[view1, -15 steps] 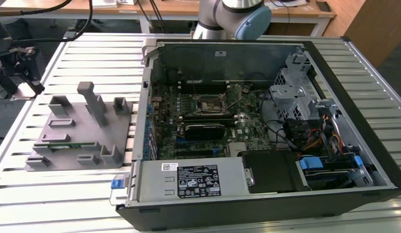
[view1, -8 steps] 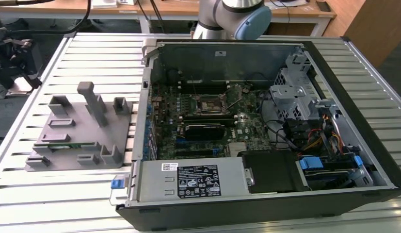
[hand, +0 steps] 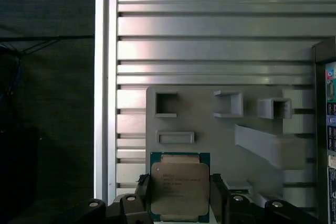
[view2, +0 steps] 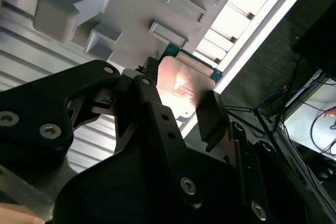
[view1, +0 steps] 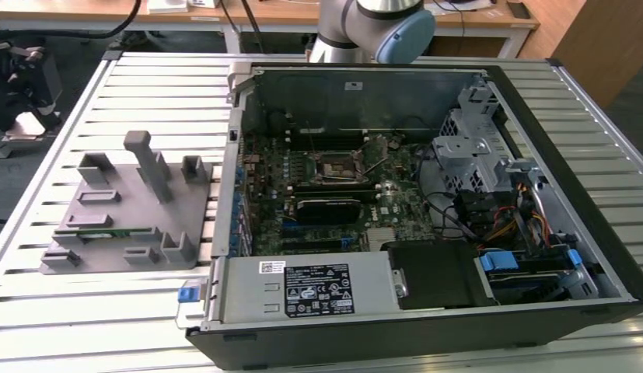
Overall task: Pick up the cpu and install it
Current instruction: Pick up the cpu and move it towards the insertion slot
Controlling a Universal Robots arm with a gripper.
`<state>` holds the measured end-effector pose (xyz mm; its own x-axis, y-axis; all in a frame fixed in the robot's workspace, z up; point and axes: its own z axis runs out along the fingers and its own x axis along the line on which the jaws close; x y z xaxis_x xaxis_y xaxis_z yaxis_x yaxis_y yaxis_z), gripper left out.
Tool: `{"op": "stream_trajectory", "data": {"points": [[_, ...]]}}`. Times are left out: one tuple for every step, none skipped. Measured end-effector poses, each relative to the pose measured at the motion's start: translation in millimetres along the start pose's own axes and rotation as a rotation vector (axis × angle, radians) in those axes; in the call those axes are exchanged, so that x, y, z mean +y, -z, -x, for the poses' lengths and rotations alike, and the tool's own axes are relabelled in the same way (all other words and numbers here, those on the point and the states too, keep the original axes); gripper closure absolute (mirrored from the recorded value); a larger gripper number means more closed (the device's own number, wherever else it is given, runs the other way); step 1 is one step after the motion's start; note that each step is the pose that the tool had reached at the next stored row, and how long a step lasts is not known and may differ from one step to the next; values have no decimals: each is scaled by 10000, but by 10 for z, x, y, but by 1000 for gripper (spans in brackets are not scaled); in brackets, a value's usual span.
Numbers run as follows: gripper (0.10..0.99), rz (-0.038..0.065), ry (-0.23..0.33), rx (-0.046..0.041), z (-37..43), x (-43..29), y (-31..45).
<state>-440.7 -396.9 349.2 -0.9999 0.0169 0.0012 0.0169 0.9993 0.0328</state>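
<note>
Two fingers (hand: 144,192) of the gripper (hand: 180,196) press opposite edges of the cpu (hand: 179,182), apparently clamping it flat and square between them above the grey fixture tray (view1: 145,214), well apart from the motherboard socket (view1: 337,165) on the exterior view's right.

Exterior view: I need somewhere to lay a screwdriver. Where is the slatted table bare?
The silver slatted metal table is bare beyond the grey plastic fixture tray and along the near edge before it. The strip between the tray and the open black computer case is narrow. Inside the case is crowded.
</note>
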Motion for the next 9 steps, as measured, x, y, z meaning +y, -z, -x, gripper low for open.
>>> {"op": "stream_trajectory", "data": {"points": [[549,0,0,0,0,5,20],[549,0,1,0,0,9,40],[549,0,1,0,0,13,59],[549,0,1,0,0,17,78],[549,-1,1,1,0,22,98],[549,0,0,0,-1,27,118],[549,0,0,0,-1,32,139],[549,0,1,-1,0,36,159],[549,0,1,0,0,40,179]]}}
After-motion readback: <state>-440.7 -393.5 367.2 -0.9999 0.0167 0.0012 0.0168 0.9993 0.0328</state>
